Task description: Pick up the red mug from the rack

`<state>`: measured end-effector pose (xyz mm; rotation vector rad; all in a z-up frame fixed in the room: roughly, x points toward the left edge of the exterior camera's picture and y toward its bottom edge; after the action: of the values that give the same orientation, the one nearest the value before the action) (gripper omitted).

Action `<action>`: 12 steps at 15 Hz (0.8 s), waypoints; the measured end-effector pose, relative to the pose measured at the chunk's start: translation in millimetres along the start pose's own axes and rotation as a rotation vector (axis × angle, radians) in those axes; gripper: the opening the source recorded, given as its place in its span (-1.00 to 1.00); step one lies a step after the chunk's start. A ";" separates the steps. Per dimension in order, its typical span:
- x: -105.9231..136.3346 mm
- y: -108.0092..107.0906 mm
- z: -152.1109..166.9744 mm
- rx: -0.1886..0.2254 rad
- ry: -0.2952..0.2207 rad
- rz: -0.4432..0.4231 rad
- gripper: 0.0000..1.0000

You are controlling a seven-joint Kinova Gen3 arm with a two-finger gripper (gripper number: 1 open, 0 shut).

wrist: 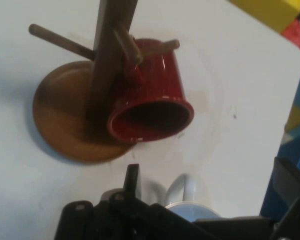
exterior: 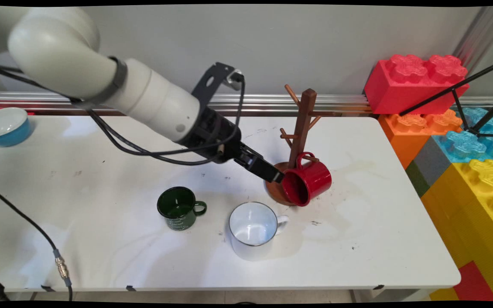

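In the main view, your black two-finger end effector (exterior: 274, 174) reached down from the upper left and sat just beside the wooden mug tree with its round base (exterior: 304, 124). Its tip was right at the rim of the glossy red enamel mug (exterior: 310, 182). You could not read the finger spacing from this angle. The red mug hung by its handle on a low peg of the tree, tipped on its side over the base, mouth turned toward the end effector.

On the white tabletop (exterior: 101, 256), nearer the camera than the tree, stood an upright white enamel mug (exterior: 253, 229). A dark green enamel mug (exterior: 178, 208) stood left of that. A blue bowl with a white inside (exterior: 4, 126) was well apart from the tree at the far left edge. Large coloured toy bricks (exterior: 417, 81) were stacked off the tabletop's right end.

The hand view gave you what the main view did not: the fingers (wrist: 132, 175) of the end effector (wrist: 209, 167) stood wide apart, clamped on nothing. The red mug (wrist: 155, 100) was ahead of them, untouched, its dark mouth open to the camera. It also showed the handle hooked over a peg close against the tree's post (wrist: 107, 65). Only the white mug's rim and handle (wrist: 185, 200) peeked in behind the linkage. The green mug and the bowl did not appear there at all.
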<state>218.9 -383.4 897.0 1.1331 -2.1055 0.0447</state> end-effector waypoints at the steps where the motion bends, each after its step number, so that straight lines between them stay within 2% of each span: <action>1: -1.8 1.3 4.9 0.002 0.012 -0.015 1.00; 8: -15.7 9.1 39.6 0.033 0.072 -0.133 1.00; 12: -21.4 12.9 53.7 0.036 0.094 -0.182 1.00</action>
<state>185.3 -379.2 848.3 1.3142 -1.9192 0.0494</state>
